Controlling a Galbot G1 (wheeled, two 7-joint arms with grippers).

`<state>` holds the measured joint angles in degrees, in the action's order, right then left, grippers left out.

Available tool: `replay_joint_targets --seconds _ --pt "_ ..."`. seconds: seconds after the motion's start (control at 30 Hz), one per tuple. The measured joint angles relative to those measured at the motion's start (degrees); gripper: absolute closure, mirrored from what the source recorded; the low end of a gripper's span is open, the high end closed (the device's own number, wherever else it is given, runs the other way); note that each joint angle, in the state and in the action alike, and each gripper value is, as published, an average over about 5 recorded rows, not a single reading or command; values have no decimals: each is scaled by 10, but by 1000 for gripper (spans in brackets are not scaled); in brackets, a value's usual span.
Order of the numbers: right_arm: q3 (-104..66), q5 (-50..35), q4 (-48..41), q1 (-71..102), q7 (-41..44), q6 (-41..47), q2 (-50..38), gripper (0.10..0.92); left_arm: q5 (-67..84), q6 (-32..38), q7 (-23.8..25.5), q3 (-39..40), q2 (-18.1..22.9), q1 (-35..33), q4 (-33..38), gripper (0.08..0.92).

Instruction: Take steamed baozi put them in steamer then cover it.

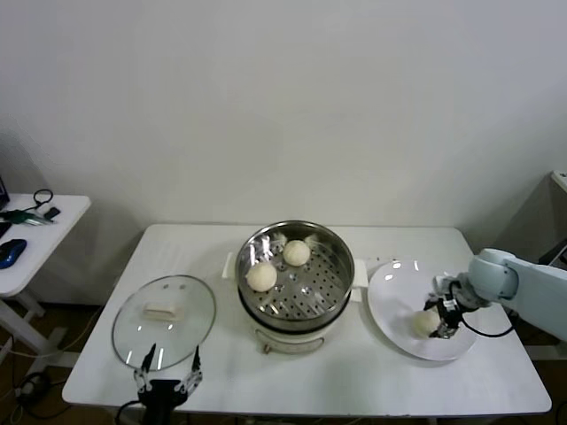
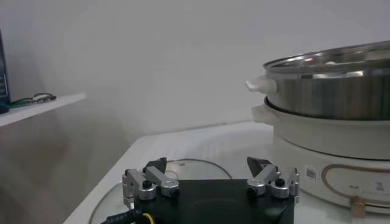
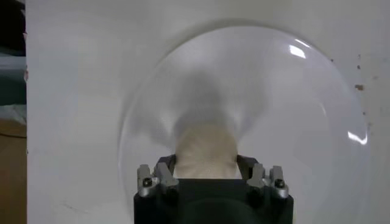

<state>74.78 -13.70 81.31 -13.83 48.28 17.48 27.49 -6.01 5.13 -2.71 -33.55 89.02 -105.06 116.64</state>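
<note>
White bench point(image 1: 354, 390): shiny perforated steel steamer point(image 1: 328, 297) on a white pot base, two smooth cream baozi point(image 1: 261, 276) inside. Clear glass cover point(image 1: 190, 332), metal-rimmed with a cream oblong handle, flat beside it. Glossy round white plate point(image 1: 394, 292) carries one bun point(image 3: 206, 149), seated between the right gripper point(image 3: 206, 173) jaws, which close on it. Left gripper point(image 2: 210, 176) at the bench's near edge by the cover, jaws spread, empty.
</note>
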Motion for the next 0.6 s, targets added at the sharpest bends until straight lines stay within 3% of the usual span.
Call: replay_joint_targets --seconds 0.27,0.6 --pt "114 -32 17 -176 27 -54 28 347 -5 -1 0 0 2 0 1 177" --pt "195 -50 66 -409 74 -229 139 347 -8 -2 1 -1 5 2 3 177"
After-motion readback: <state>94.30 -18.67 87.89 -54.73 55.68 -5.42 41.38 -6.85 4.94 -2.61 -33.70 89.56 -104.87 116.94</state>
